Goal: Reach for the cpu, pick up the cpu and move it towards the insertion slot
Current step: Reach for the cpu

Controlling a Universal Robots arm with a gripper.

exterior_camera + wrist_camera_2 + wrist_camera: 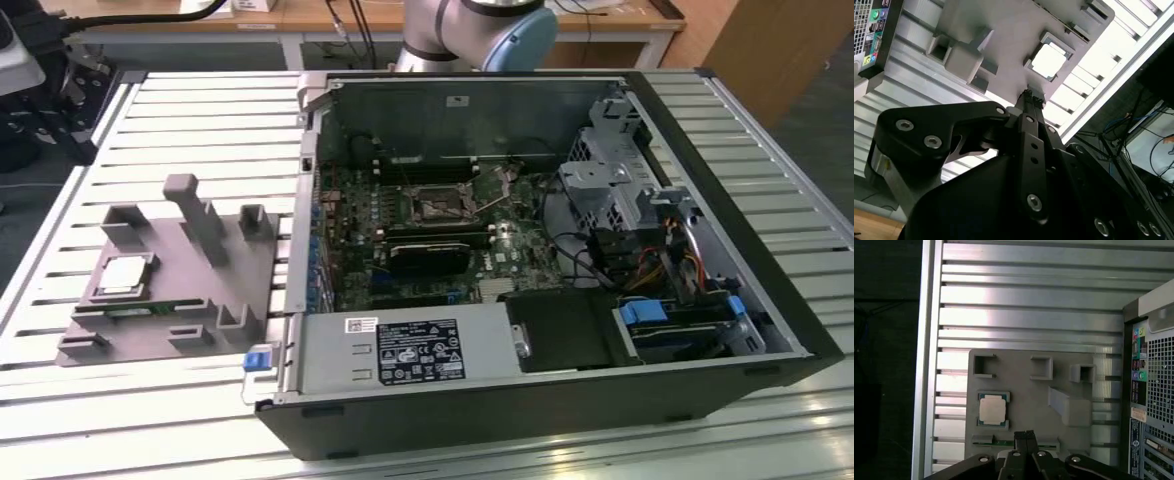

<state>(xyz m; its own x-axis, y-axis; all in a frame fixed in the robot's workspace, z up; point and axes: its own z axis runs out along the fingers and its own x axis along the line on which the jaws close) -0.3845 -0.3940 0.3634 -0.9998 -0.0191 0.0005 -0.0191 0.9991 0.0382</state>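
We find the cpu (123,275) lying flat in a square recess of the grey tray (167,295). The tray rests on the slatted table (200,120), at the exterior view's left of the open case (534,415). The slot (434,203) is inside that case, well apart from the chip and towards the exterior view's right, with the case wall standing between the two. In the first wrist view the gripper (1026,434) hangs above the tray with its two fingers pressed together and nothing between them. We judge it to be high over the tray, not down at it, since most of the tray's layout shows beyond the tips. The relation that matters is the offset: the cpu (992,409) is not under the tips but lies off to one side of them and a little ahead, with bare tray between. In the second wrist view the chip (1049,61) likewise sits clear beyond the fingertip. Being square, it has no long axis, and its edges run parallel to the tray's edges. We judge the reach as barely begun.
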